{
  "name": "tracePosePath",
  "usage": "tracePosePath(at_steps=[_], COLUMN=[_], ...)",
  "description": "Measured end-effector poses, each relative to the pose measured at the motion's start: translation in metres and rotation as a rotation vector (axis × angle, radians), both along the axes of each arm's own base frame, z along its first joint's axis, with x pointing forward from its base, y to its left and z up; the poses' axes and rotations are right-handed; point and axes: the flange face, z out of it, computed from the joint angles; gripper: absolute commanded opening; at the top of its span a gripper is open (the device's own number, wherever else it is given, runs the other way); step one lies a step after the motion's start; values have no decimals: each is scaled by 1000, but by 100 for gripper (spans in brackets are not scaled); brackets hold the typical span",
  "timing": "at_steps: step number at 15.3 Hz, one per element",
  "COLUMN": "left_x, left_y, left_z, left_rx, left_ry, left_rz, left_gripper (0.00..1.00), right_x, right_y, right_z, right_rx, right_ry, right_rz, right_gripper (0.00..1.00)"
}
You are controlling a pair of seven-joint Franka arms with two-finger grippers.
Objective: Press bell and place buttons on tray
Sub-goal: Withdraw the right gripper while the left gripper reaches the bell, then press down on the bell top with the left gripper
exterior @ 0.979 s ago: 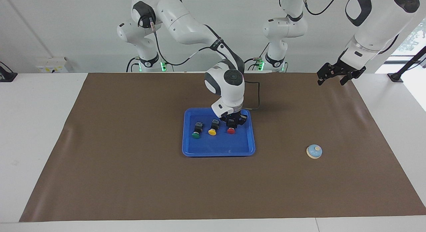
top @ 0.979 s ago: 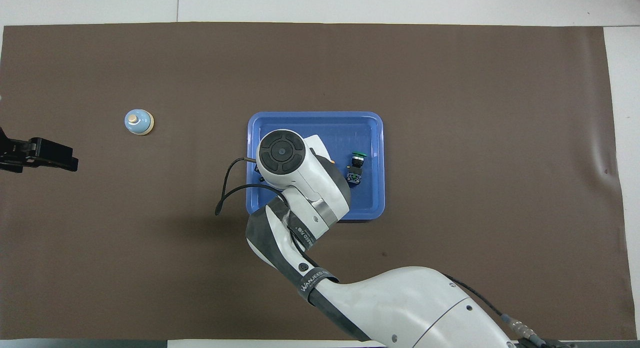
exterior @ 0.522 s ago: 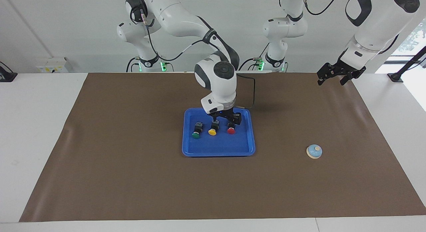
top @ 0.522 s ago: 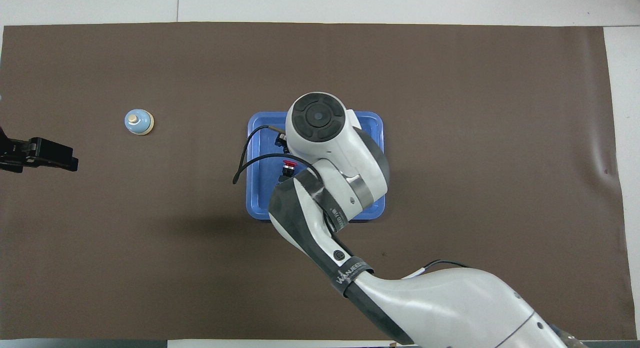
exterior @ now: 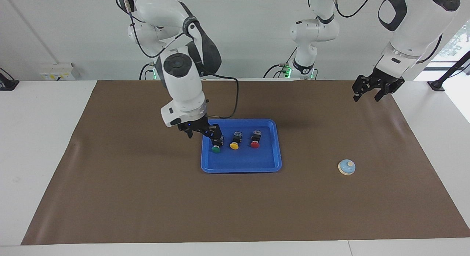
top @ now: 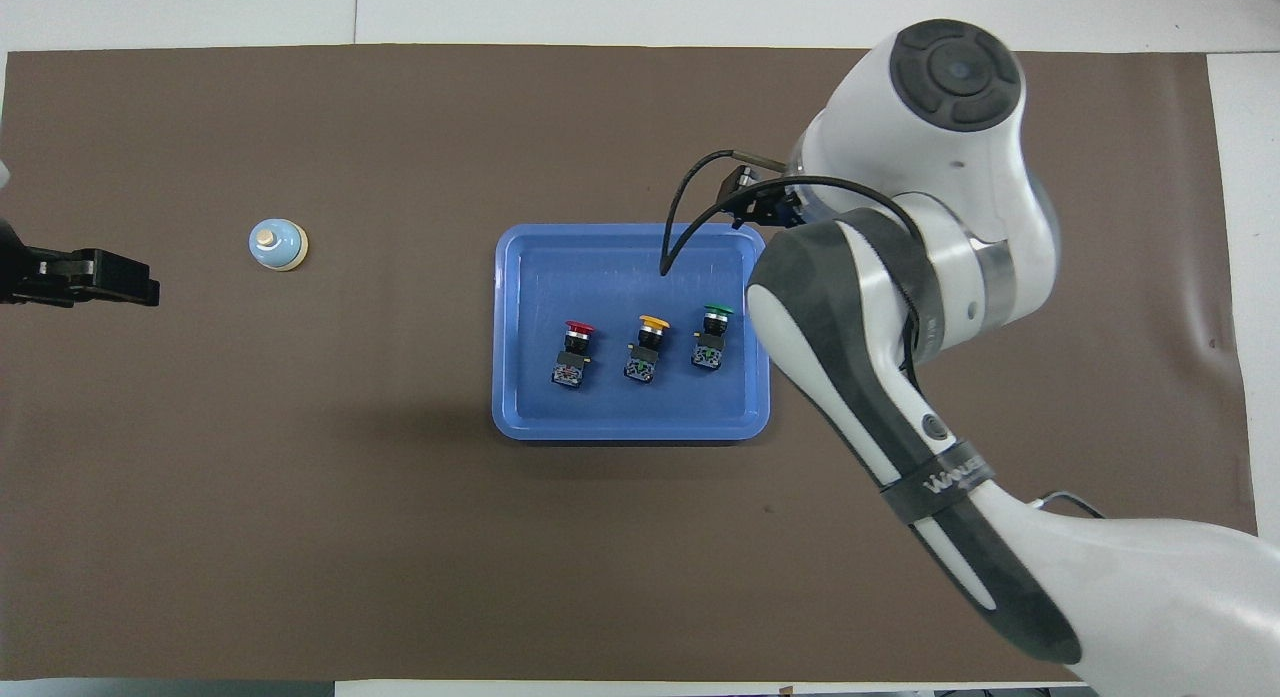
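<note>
The blue tray (exterior: 241,164) (top: 630,239) lies mid-table. Three buttons lie in it in a row: green (exterior: 216,149) (top: 716,311), yellow (exterior: 234,145) (top: 653,323) and red (exterior: 255,144) (top: 578,328). My right gripper (exterior: 202,134) is open and empty, raised over the tray's rim at the right arm's end, high up and off to the side of the green button. In the overhead view its own wrist mostly hides it. The light-blue bell (exterior: 346,167) (top: 277,244) stands on the mat toward the left arm's end. My left gripper (exterior: 367,95) (top: 100,282) waits open in the air, off to the side of the bell.
A brown mat (exterior: 147,197) covers most of the white table. The right arm's forearm (top: 870,377) and its cable (top: 690,202) reach over the mat beside the tray at the right arm's end.
My right gripper has let go of the red button, risen and swung off along the tray toward the right arm's end. All three buttons now show uncovered. The left gripper turned slightly.
</note>
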Motion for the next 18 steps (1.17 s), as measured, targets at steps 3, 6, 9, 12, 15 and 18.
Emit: tracePosePath(at_steps=[3, 6, 9, 12, 15, 18], left_x=[21, 63, 96, 113, 116, 114], left_y=[0, -2, -3, -2, 2, 5], left_z=[-42, -115, -183, -222, -228, -231], left_rx=[-1, -1, 0, 2, 4, 5], left_ry=[-43, -65, -92, -78, -76, -61], left_rz=[4, 6, 10, 12, 18, 22], left_gripper=[0, 0, 0, 0, 0, 0], right_x=[11, 12, 8, -4, -28, -69], right_y=[-71, -126, -160, -184, -212, -232], right_z=[9, 21, 38, 62, 97, 149], right_rx=[-8, -7, -6, -6, -7, -69], right_ry=[23, 29, 20, 26, 46, 52], right_rz=[113, 204, 268, 294, 302, 330], right_gripper=[100, 100, 100, 100, 100, 100])
